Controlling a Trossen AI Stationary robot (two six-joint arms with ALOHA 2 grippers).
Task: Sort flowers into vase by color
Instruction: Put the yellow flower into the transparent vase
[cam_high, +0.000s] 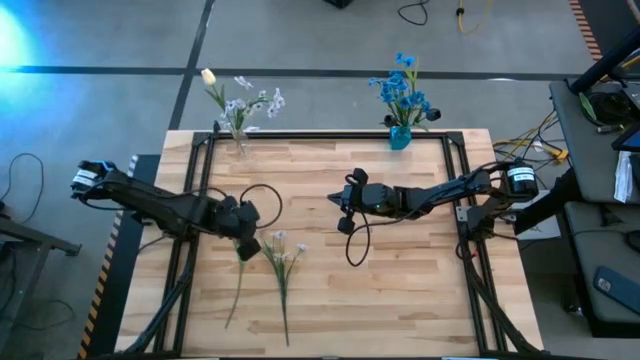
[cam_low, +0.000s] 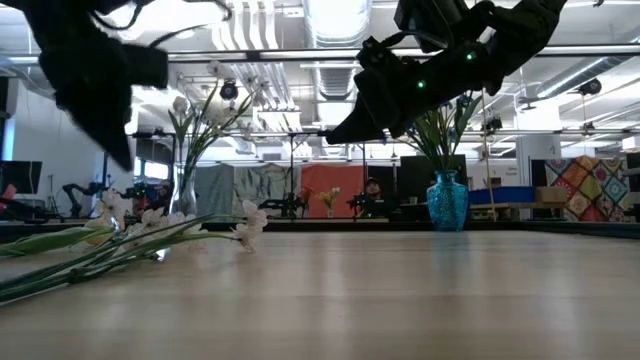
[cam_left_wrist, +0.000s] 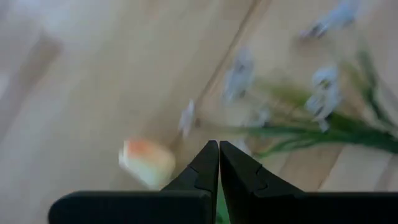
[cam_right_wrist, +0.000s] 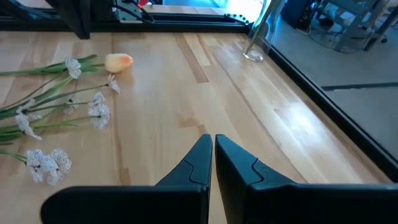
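Observation:
Loose flowers lie flat on the wooden table near its left front: a peach bud (cam_left_wrist: 147, 162) on a green stem (cam_high: 237, 285) and pale white-lilac sprays (cam_high: 281, 250). My left gripper (cam_left_wrist: 219, 149) is shut and points steeply down just above them, beside the bud, touching nothing. My right gripper (cam_right_wrist: 213, 140) is shut and hangs over the table's middle (cam_high: 337, 200), pointing toward the left side. A clear vase (cam_high: 238, 140) at the far left holds a peach bud and white blossoms. A blue vase (cam_high: 400, 136) at the far edge holds blue flowers.
A black frame (cam_high: 320, 134) runs around the tabletop. A dark cable loops in the air by each wrist (cam_high: 262, 197). Bare wood lies in the near right part (cam_high: 400, 290).

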